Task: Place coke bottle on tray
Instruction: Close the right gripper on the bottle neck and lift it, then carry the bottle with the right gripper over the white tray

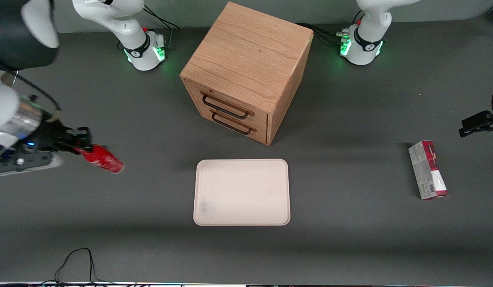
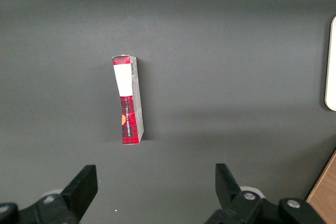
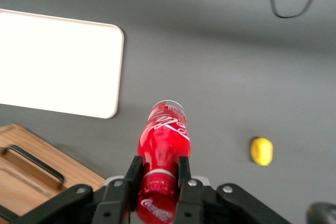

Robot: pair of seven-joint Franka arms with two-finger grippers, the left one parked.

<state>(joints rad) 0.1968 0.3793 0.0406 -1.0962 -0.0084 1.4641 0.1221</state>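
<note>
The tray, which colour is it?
Pale cream-pink tray, clearest in front view; the gripper holds the coke bottle nearby.

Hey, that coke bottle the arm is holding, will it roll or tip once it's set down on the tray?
Probably. The coke bottle is round and glossy, so laid sideways it may roll. The gripper grips it near the neck, tilted, so it may pivot. The tray has a low rim that might stop it.
</note>
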